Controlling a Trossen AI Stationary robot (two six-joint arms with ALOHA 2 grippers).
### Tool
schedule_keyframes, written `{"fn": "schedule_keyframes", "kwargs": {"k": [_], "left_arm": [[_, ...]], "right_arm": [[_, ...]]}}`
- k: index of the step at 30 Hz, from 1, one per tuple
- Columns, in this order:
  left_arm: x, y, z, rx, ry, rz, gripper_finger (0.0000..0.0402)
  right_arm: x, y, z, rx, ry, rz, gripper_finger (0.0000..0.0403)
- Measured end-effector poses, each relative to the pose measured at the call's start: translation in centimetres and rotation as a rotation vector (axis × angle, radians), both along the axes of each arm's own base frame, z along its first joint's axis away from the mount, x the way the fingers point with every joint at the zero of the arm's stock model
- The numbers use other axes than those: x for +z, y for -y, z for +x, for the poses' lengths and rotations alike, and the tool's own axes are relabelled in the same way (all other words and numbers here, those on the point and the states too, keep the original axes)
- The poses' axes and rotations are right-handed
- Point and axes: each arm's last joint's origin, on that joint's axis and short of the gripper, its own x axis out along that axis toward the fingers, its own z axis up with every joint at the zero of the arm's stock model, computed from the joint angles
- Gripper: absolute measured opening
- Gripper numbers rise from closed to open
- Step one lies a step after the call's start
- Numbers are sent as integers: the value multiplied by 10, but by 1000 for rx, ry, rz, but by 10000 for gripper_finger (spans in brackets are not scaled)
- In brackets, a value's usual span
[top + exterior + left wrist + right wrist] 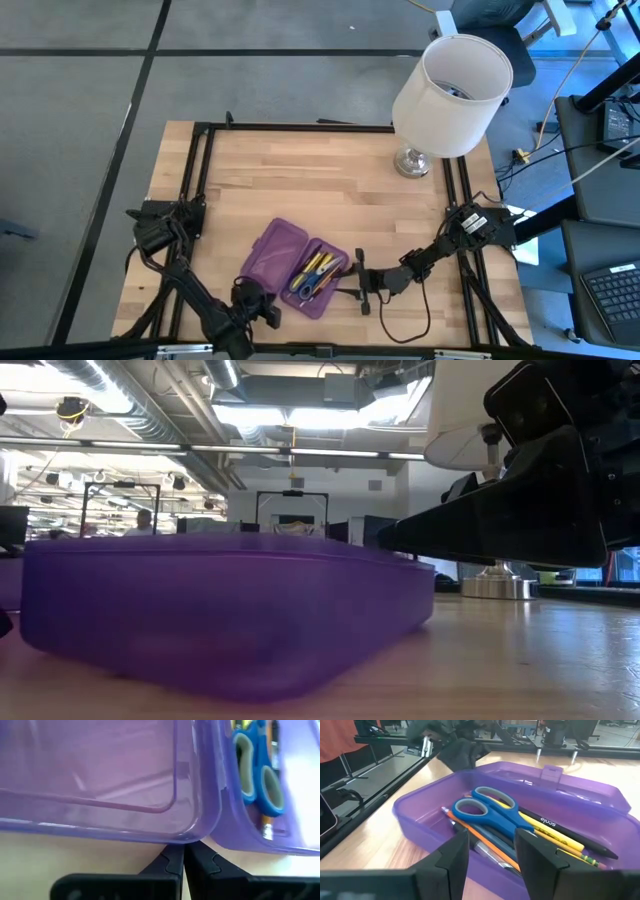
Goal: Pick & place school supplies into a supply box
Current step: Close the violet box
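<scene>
High view: the purple pencil case [293, 262] is seen lying open near the front edge of the table [300, 180], with the pens and pencils [318, 268] and the blue scissors [305, 286] already gathered in its right half — no supplies are seen loose on the wood, so the placing is judged done and only closing the lid seems left. The left gripper [184, 862] is set at the case's front edge by the hinge, fingers pressed together on nothing, while the right gripper [490, 847] is held just beside the filled half, fingers parted and empty.
</scene>
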Motion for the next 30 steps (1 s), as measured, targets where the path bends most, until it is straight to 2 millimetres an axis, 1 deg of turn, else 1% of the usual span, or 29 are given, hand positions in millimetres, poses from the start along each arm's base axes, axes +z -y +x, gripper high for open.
{"fn": "schedule_keyframes", "kwargs": {"k": [3, 6, 11, 15, 23, 30], "left_arm": [[0, -3, -8, -44, -81, 84, 3], [1, -5, -10, -131, -151, 182, 3], [0, -8, -7, -357, -273, 404, 4], [0, -14, -2, -483, -371, 553, 4], [0, -23, 10, -621, -507, 685, 4], [3, -34, 14, -612, -579, 719, 3]], "right_arm": [[0, 0, 0, 0, 0, 0, 162], [0, 0, 0, 0, 0, 0, 162], [0, 0, 0, 0, 0, -3, 162], [0, 0, 0, 0, 0, -4, 162], [0, 0, 0, 1, -2, -12, 162], [0, 0, 0, -9, 0, -30, 162]]}}
